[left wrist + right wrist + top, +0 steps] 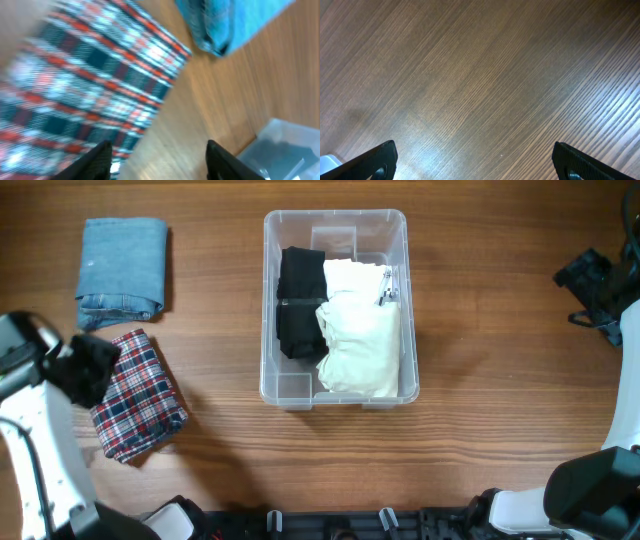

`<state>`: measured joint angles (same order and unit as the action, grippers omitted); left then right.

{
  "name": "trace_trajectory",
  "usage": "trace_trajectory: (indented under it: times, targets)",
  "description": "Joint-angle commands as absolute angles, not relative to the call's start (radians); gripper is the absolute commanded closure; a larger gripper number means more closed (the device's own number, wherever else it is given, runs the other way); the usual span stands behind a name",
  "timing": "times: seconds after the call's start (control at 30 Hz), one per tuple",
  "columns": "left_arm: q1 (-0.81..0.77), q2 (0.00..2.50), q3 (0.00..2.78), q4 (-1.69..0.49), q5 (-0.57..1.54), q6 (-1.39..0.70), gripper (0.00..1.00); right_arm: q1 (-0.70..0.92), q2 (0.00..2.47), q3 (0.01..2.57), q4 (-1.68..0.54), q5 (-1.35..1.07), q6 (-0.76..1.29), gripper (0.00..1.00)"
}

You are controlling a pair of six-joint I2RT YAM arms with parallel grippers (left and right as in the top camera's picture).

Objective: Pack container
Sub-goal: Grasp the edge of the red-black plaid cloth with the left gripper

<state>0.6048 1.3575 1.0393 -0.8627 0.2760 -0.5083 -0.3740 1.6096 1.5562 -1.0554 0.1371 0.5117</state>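
Observation:
The clear container (273, 300) stands at the table's middle and holds a folded black garment (298, 302) and a folded white garment (360, 330). Its corner shows in the left wrist view (287, 145). A folded plaid garment (140, 395) lies at the left, with folded blue jeans (122, 270) behind it. Both show in the left wrist view, the plaid (80, 80) and the jeans (225, 22). My left gripper (95, 365) is open and empty, over the plaid's back edge. My right gripper (595, 285) is open and empty over bare wood (475, 162).
The wooden table (500, 400) spreads around the container. My left arm's white link (40, 450) runs down the left edge. Dark robot bases (330, 525) line the front edge.

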Motion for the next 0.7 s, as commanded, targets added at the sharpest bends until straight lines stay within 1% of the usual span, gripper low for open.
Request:
trace_trajectory:
  times: [0.0,0.03,0.1,0.27,0.67]
  targets:
    - [0.71,1.338,1.047,-0.913,0.207,-0.475,0.2,-0.378,1.618,1.549,-1.051,0.13,0.524,0.0]
    - [0.737,1.339,1.047,-0.93,0.207,-0.475,0.15,-0.378,1.618,1.549,-1.051,0.13,0.524,0.0]
    - [0.802,1.346,1.046,-0.969,0.197,-0.475,0.13,-0.378,1.618,1.549,-1.051,0.13,0.524,0.0]
    - [0.898,1.391,1.045,-0.985,0.156,-0.475,0.12,-0.378,1.618,1.549,-1.051,0.13,0.524,0.0]
    - [0.915,1.533,1.045,-0.884,0.155,-0.422,0.12,-0.378,1.618,1.549,-1.051,0.13,0.524,0.0]
